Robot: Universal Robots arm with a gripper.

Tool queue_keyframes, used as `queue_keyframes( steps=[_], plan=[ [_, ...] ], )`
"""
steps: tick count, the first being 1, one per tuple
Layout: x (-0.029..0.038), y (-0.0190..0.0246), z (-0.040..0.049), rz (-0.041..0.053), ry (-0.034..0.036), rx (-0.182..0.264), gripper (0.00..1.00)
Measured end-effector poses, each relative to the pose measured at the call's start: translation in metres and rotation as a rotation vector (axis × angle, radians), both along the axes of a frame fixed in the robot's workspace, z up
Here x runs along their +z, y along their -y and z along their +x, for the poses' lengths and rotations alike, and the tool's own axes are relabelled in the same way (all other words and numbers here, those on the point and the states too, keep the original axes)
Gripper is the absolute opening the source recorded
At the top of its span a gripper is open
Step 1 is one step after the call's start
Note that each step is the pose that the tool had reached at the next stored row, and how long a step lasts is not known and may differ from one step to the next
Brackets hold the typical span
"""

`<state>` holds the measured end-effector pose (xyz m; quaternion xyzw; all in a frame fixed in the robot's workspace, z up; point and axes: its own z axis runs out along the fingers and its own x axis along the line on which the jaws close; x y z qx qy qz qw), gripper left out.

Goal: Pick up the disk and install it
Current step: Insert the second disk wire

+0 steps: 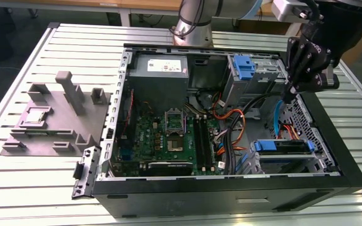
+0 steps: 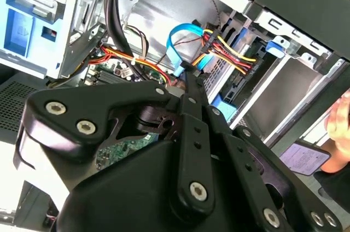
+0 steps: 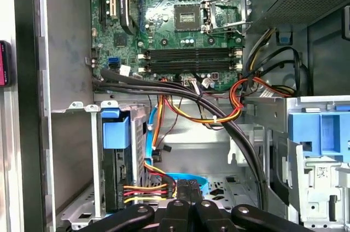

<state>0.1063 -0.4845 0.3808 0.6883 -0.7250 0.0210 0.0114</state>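
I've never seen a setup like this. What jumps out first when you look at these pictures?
An open black computer case lies on a slatted metal table, its green motherboard exposed amid orange and red cables. The black robot gripper hangs over the case's side toward the exterior view's right, near bright blue plastic drive brackets. A grey plastic fixture sits beside the case at the exterior view's left.

no legible txt, white sticker (image 1: 160, 65) print unreadable

Open computer case (image 1: 231, 188), grey fixture (image 1: 49, 120) beside.
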Motion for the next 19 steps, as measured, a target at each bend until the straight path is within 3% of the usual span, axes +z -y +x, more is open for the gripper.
queue_keyframes(
  steps=[6, 7, 10, 19],
  plan=[
    [0.0, -0.0037, 0.0009, -0.0011, -0.0102, 0.0, 0.11],
    [0.0001, -0.0039, 0.001, -0.0013, -0.0122, 0.0, 0.17],
    [0.0014, -0.0045, 0.001, -0.0012, -0.0171, 0.0, 0.17],
    [0.0019, -0.0092, 0.0016, -0.0025, -0.02, 0.0, 0.18]
  ],
)
